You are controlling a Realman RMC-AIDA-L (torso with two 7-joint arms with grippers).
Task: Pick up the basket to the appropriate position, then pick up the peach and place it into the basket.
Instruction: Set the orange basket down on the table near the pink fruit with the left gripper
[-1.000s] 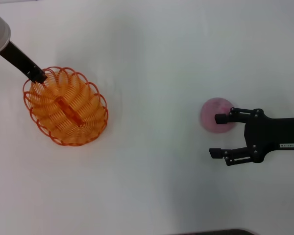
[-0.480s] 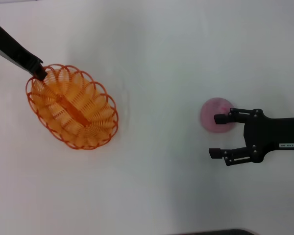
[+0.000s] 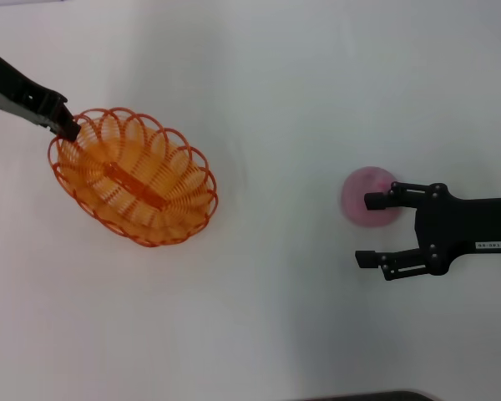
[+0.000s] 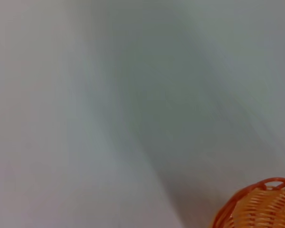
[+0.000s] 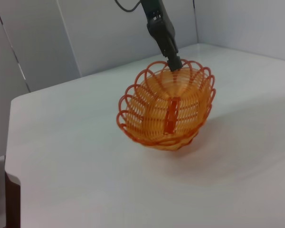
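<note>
The orange wire basket (image 3: 134, 188) is on the left side of the white table in the head view. My left gripper (image 3: 65, 125) is shut on its far-left rim and holds it tilted, lifted off the table as seen in the right wrist view (image 5: 168, 111). The left wrist view shows only a bit of the basket's rim (image 4: 259, 206). The pale pink peach (image 3: 367, 197) lies on the table at the right. My right gripper (image 3: 369, 230) is open just beside and above the peach, with one fingertip (image 3: 376, 201) over it.
The white table (image 3: 267, 100) stretches between basket and peach. The right wrist view shows the table's edge (image 5: 9, 142) and grey wall panels (image 5: 99, 33) behind it.
My left gripper has swung the basket toward the table's middle, turning and tilting it. The right gripper and the peach have not moved.
</note>
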